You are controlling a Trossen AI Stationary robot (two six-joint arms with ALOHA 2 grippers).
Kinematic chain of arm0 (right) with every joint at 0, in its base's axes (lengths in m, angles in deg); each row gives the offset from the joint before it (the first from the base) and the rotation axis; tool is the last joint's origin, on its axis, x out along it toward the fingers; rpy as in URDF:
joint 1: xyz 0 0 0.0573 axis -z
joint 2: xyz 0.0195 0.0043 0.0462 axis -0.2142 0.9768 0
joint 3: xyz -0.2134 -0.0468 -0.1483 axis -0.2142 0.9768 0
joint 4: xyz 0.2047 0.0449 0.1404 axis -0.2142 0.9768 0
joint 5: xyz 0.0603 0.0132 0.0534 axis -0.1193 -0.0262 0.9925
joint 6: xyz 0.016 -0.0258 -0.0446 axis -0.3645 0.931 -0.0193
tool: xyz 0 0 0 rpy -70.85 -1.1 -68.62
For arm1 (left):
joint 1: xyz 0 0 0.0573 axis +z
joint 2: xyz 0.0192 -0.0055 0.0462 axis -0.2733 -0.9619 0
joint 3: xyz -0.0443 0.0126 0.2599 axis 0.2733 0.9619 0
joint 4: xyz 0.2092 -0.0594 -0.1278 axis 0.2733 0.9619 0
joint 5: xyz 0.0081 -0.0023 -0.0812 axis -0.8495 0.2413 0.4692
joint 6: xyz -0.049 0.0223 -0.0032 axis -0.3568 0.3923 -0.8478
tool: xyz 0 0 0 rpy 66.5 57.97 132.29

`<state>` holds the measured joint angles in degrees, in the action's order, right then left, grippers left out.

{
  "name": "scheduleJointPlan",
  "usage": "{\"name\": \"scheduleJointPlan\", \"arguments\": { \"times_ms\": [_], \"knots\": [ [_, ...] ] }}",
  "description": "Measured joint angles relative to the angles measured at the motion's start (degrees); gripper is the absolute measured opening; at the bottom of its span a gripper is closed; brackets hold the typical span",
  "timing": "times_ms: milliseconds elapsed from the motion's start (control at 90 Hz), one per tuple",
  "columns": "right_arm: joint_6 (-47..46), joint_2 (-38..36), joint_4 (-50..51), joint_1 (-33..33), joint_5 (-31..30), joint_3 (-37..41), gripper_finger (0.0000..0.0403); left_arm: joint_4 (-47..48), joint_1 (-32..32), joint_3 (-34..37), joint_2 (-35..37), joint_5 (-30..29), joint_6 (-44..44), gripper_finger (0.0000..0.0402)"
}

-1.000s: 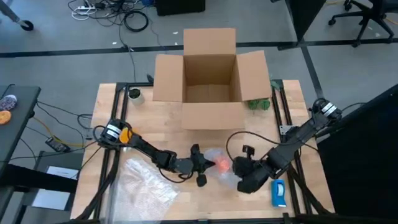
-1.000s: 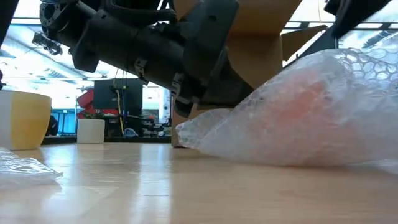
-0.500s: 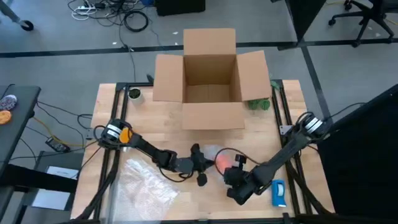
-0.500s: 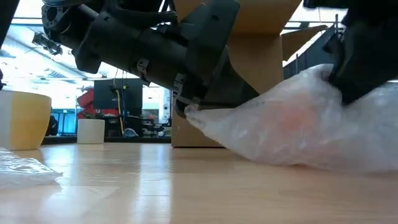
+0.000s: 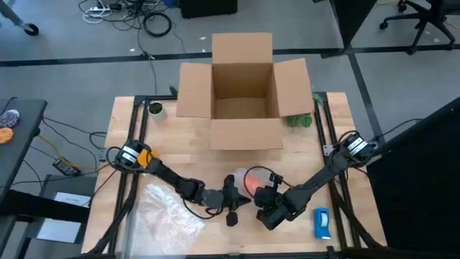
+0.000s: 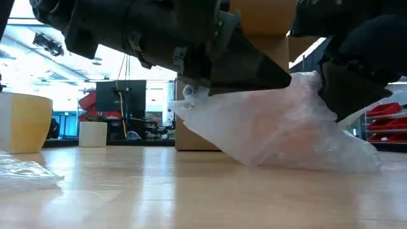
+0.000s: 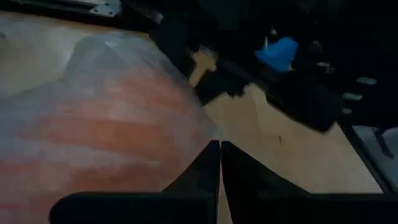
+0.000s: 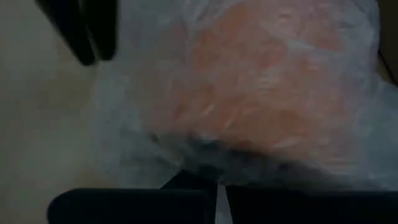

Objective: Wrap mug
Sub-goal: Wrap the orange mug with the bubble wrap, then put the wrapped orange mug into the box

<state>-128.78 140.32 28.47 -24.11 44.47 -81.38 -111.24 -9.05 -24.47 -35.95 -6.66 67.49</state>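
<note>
Mug (image 5: 253, 183) sat near the table's (image 5: 180, 137) middle, under bubble wrap (image 5: 244, 176), between both grippers from above. At table level, the left gripper (image 6: 191, 89) pinched the wrap's corner. Right gripper (image 8: 217, 186) looked closed on wrap.

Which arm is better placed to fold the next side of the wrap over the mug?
Probably the right. Its gripper is at the near side of the mug, pressed into loose wrap. The left gripper is shut on a wrap corner and holds it lifted, so it seems best kept there.
</note>
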Motion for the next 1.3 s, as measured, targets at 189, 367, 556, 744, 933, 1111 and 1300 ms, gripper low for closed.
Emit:
{"name": "scheduleJointPlan", "arguments": {
  "times_ms": [189, 367, 556, 744, 933, 1111, 1300],
  "knots": [
    [-1.42, -6.16, 3.83, -3.09, 2.37, -0.19, 0.0006, 3.75, 0.04, 0.04, 0.95, -0.11, -0.01, 0.0000],
    [-8.87, -10.92, 9.35, -8.03, 0.84, -0.19, 0.0024, 12.57, -0.10, -0.02, 7.54, -0.12, 1.15, 0.0000],
    [-15.46, -9.93, 6.04, -10.97, -6.86, -0.19, 0.0071, 30.35, 1.14, -0.04, 14.07, -7.84, 1.94, 0.0000],
    [-22.41, -7.84, 1.82, -9.52, -15.21, -0.17, 0.0141, 38.96, 3.89, 0.80, 13.83, -9.69, -3.86, 0.0000],
    [-28.78, -5.53, 1.25, -5.28, -14.38, 0.32, 0.0209, 36.77, 3.93, 2.62, 13.02, -9.49, -5.24, 0.0000],
    [-27.56, -3.64, -5.50, -0.51, -12.41, 3.23, 0.0254, 29.24, 3.93, 4.29, 10.22, -8.56, -5.35, 0.0000],
    [-14.57, -3.22, -24.70, 4.82, -7.71, 7.62, 0.0263, 21.11, 4.25, 3.87, 4.49, -4.27, -4.49, 0.0000]
  ]
}}
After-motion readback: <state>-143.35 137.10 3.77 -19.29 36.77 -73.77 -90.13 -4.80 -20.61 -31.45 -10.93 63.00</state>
